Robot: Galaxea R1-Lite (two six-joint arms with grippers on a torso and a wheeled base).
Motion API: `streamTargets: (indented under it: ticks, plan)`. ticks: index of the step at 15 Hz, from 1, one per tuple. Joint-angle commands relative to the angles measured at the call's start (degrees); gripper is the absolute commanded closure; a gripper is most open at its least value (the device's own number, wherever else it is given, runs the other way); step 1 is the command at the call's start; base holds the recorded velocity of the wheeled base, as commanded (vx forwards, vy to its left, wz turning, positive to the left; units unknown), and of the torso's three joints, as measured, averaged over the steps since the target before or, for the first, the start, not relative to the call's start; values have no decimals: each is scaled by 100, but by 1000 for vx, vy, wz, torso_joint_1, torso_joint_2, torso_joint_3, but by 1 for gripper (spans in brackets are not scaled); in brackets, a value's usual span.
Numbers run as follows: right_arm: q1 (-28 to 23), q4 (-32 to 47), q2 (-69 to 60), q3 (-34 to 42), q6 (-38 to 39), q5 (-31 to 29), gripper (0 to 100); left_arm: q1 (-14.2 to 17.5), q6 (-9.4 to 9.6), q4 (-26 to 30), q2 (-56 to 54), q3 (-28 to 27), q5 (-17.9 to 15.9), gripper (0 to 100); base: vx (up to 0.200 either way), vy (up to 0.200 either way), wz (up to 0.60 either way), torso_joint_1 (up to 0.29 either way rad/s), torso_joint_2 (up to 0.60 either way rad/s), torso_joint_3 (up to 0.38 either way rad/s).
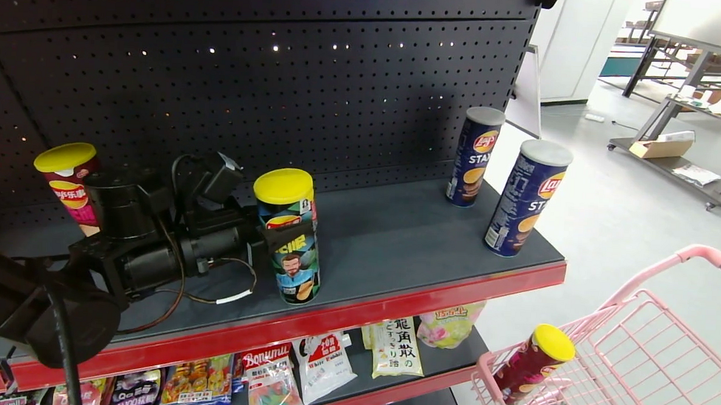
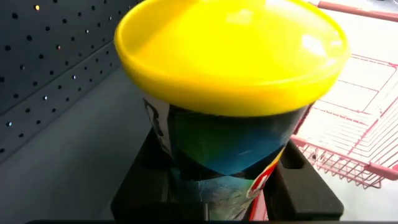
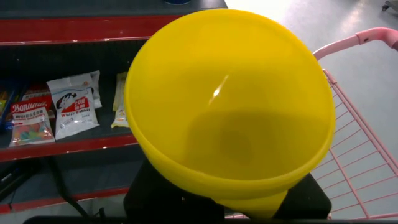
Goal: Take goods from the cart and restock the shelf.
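the teal can (image 1: 293,272) is standing upright near the front edge of the upper shelf (image 1: 395,240), the left gripper (image 1: 285,232) fingers clamping its middle. the maroon can (image 1: 533,362) is tilting at the pink cart (image 1: 665,337) corner, the right gripper (image 3: 227,200) fingers closing on its sides.

Chip cans on the upper shelf (image 1: 395,246): left can (image 1: 66,180) frame-left, centre can (image 1: 289,242) mid-frame, rear can (image 1: 475,156) behind front can (image 1: 528,197) upper right. Cart can (image 1: 536,362) in cart (image 1: 708,251), lower right.

Logos and lettering stand on the rear blue can (image 1: 473,159), the front blue can (image 1: 526,200), the teal can (image 1: 290,248), the red can (image 1: 70,190), the maroon can (image 1: 527,365) and the snack bags (image 1: 268,375), with Chinese characters on one white bag (image 1: 398,345).
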Motion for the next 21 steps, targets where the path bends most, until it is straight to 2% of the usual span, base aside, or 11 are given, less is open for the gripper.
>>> streamTargets:
  ticks: [1, 8, 12, 14, 15, 21]
  plan:
    - [1, -1, 8, -1, -1, -2, 100, -3, -2, 24, -29, 118, -1, 100, 0, 0, 0, 0, 0, 0]
    - [1, -1, 8, -18, -1, -2, 100, -12, -55, -64, -73, 276, 8, 100, 0, 0, 0, 0, 0, 0]
    - [1, -1, -1, -9, -1, -2, 100, -12, -169, -64, -196, 346, 8, 100, 0, 0, 0, 0, 0, 0]
    - [1, -1, 8, -9, -1, -2, 100, -21, -319, -55, -310, 355, 8, 100, 0, 0, 0, 0, 0, 0]
    - [1, -1, -1, -1, -1, -2, 100, -21, -336, -55, -319, 364, -1, 100, 0, 0, 0, 0, 0, 0]
    - [1, -1, 8, -27, -1, -11, 100, -21, -310, -72, -310, 575, 8, 100, 0, 0, 0, 0, 0, 0]
